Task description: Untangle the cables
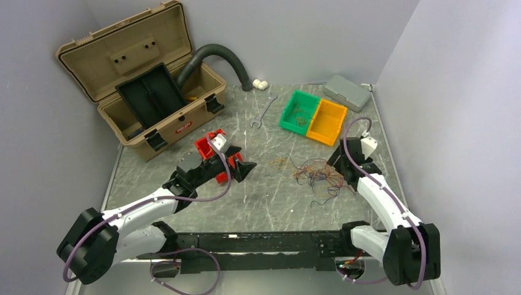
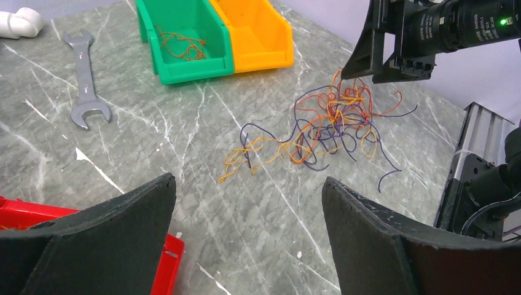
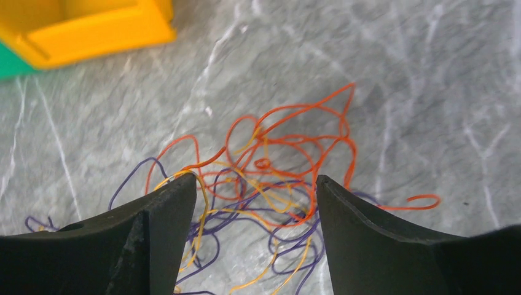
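Right of centre on the grey marbled table: cables, 1 loose tangle of orange, yellow and purple strands, lying flat, near the green bin and yellow bin. Right gripper: hangs low over the tangle's right part, claw spread, strands showing between the 2 fingers, 1 yellow strand touching a fingertip. Left gripper: hovers well apart from the tangle, beside the red bin, claw spread wide, empty.
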{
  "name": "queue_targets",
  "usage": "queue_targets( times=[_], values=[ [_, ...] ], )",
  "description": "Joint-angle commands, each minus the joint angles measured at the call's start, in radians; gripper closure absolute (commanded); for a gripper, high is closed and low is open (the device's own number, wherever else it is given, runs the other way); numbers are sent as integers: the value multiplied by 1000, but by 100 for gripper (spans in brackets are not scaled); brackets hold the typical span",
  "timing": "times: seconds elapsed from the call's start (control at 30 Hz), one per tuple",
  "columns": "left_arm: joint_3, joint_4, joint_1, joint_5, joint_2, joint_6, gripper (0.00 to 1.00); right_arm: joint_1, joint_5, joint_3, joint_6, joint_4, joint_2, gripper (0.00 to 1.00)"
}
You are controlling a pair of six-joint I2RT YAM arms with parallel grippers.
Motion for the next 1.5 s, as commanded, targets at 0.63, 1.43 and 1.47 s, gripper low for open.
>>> queue_targets(
  times=[0.63,1.43,1.47],
  values=[
    [29,38,0,-1,27,17,9,-162,-212,-36,12,179,118,61],
    [32,35,0,2,35,22,9,51,-309,208,-89,-46,-32,14],
    [32,32,0,0,34,23,9,32,-299,208,-89,-48,-38,14]
  ],
)
